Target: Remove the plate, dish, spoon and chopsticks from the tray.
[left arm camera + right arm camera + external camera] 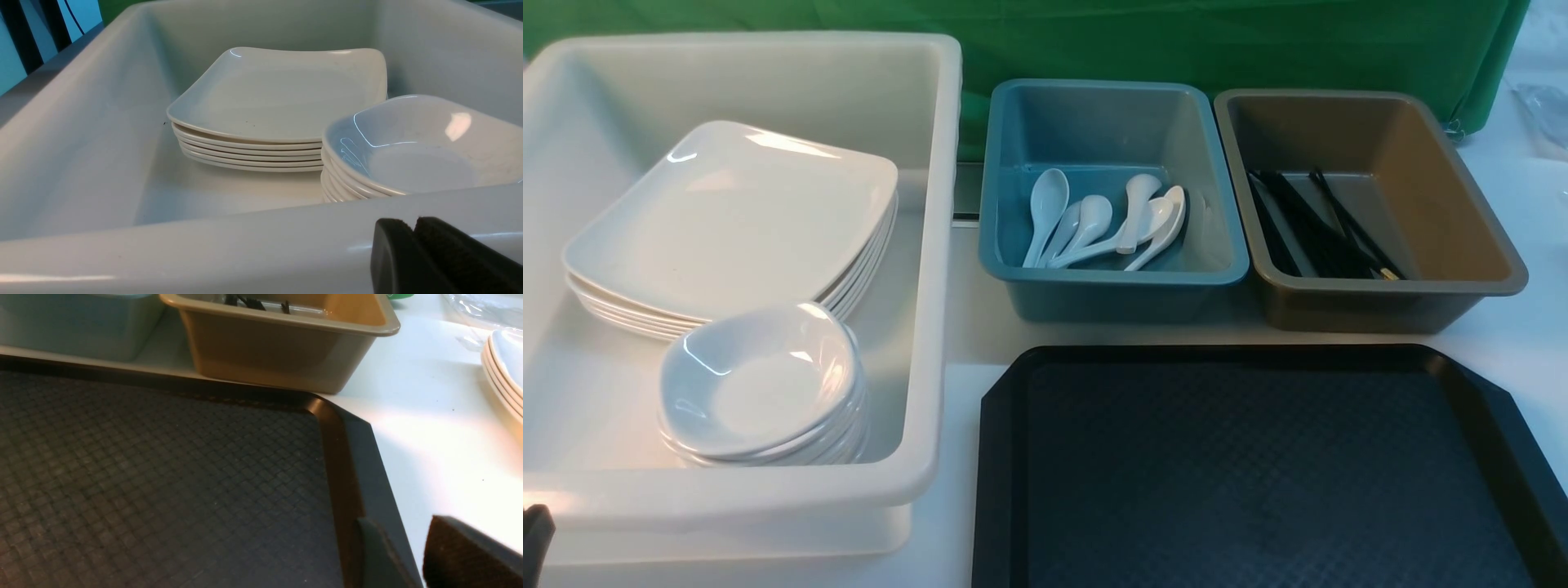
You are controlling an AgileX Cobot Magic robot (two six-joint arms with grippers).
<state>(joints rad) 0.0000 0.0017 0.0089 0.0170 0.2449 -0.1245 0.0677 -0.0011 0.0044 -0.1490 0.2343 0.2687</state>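
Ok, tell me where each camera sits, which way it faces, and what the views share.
Front: between the arms, looking forward over the tray, white bin, blue bin and brown bin; no gripper clearly shows.
Left wrist: outside the white bin, looking in at the plates; left gripper, shut.
Right wrist: over the tray's corner; right gripper, jaws apart.
Shared: front and right wrist show tray and brown bin.

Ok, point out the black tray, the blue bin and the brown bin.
black tray [1258,465], front view, textured bottom.
blue bin [1111,296], front view, near outer wall.
brown bin [1356,306], front view, near outer wall.
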